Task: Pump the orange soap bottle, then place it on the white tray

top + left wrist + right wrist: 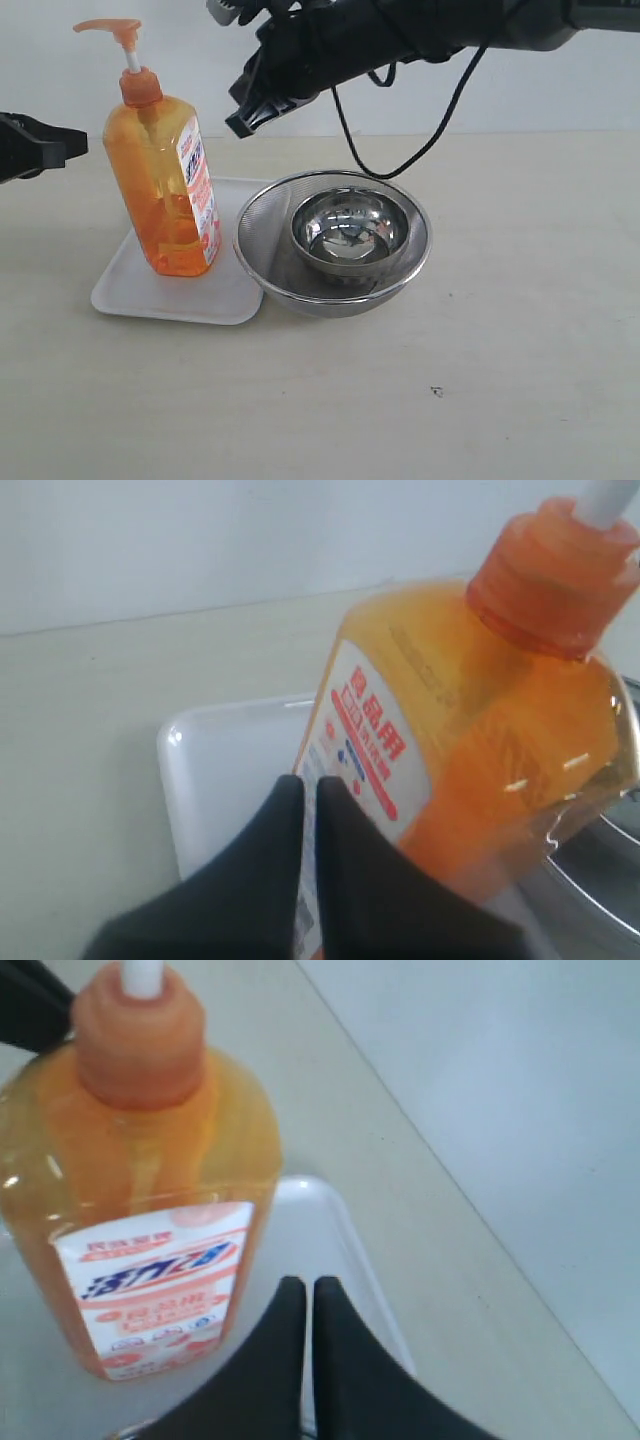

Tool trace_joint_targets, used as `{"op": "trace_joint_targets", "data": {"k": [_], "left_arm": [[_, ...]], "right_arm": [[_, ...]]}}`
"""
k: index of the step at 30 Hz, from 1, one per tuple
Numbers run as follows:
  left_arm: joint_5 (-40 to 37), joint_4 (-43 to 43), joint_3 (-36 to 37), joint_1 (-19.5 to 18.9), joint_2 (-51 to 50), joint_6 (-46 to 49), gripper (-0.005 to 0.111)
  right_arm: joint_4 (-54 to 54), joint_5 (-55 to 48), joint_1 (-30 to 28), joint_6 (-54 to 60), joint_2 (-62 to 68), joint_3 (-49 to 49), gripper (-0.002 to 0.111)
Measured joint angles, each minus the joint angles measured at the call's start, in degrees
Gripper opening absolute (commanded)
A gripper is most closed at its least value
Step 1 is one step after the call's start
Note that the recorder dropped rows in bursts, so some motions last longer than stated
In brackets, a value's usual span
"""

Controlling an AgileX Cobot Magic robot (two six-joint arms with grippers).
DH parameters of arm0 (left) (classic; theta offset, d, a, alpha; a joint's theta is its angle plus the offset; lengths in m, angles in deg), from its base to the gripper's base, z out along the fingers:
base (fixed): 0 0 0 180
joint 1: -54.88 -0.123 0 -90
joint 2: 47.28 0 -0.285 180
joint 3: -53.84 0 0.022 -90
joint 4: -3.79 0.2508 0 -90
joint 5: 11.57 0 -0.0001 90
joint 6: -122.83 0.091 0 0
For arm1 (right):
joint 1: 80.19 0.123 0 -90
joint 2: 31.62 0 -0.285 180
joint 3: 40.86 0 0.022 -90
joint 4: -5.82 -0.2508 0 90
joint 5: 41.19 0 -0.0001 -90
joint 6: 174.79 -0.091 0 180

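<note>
Surface: pale beige tabletop [480, 400] with a plain white wall [560, 85] behind it fills my screens.
Tray: the white tray [130, 290] lies flat on the table, and I place everything else from it.
Bottle: the orange soap bottle [165, 190] stands upright on the white tray, near the middle. Its pump head [110, 28] is raised on the white stem.
Strainer: a round steel mesh strainer [262, 240] sits against the tray's edge, its rim lapping over that side. A steel bowl [310, 235] rests inside it.
Left gripper: my left gripper [308, 790] hovers off the tray's side opposite the strainer, level with the bottle's shoulder and apart from the bottle. Its jaws are pressed almost together with only a thin slit between them, gripping nothing.
Right gripper: my right gripper [303, 1285] hangs in the air above the tray's back edge, tilted down toward the bottle. Its jaws are closed tight and empty.
Cable: a black cable [400, 165] loops down from the right arm behind the strainer.
</note>
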Motion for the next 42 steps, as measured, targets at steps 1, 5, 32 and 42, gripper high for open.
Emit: {"op": "trace_joint_targets", "data": {"k": [1, 5, 32, 42], "left_arm": [[-0.70, 0.00, 0.68, 0.00, 0.57, 0.00, 0.005], [-0.53, 0.00, 3.72, -0.09, 2.83, 0.00, 0.005], [-5.19, 6.47, 16.32, -0.09, 42.38, -13.73, 0.005], [-6.90, 7.75, 21.33, -0.09, 54.67, -18.06, 0.005]], "right_arm": [[0.56, -0.20, -0.59, -0.67, -0.27, 0.00, 0.000], [1.60, -3.00, -3.86, -2.69, -1.77, 0.00, 0.000], [19.19, -26.32, -12.30, -16.63, -17.96, 0.00, 0.000], [23.65, -28.06, -12.43, -20.85, -24.40, -4.75, 0.000]]}}
